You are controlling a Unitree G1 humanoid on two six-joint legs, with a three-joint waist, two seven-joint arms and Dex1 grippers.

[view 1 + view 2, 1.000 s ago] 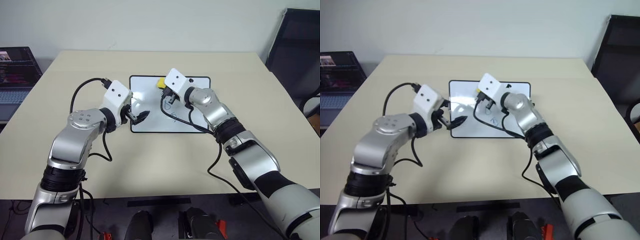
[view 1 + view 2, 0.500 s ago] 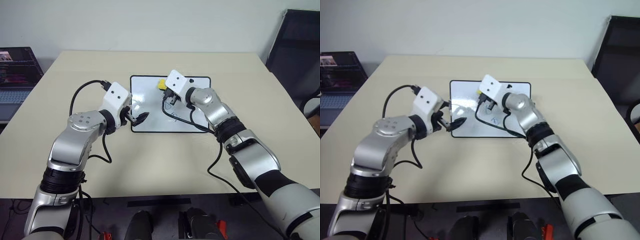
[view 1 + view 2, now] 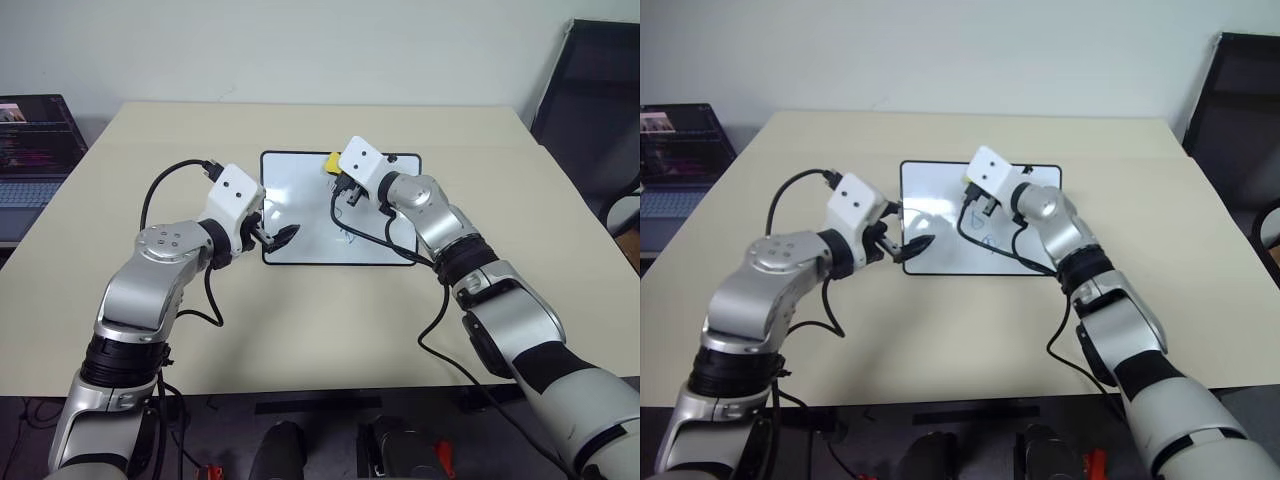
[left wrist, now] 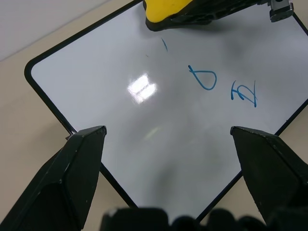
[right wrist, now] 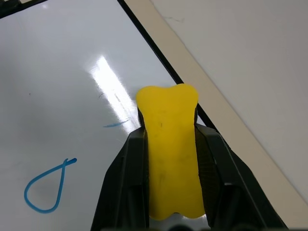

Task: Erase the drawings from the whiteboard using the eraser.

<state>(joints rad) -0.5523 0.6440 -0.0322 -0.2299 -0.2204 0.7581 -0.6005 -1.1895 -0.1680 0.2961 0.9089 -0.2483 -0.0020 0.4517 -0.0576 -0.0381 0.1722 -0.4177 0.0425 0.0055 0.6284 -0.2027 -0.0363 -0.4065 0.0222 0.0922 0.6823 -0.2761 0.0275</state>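
Setting: looks like an office or meeting room, plain and tidy.
Table (image 3: 300,330): big pale beige top with rounded corners, the kind you find in a conference room.
Laptop (image 3: 35,150): open off the table's left side, screen lit with lines of text.
Chair (image 3: 590,110): dark office chair standing off the far right corner.
Wall (image 3: 300,45): bare and off-white, right behind the table.

I count one whiteboard (image 3: 300,215) on my table (image 3: 300,320), one yellow eraser (image 5: 171,149), one laptop (image 3: 30,150) off the table's left edge, and three blue drawings (image 4: 202,79): two loops, one faint short stroke
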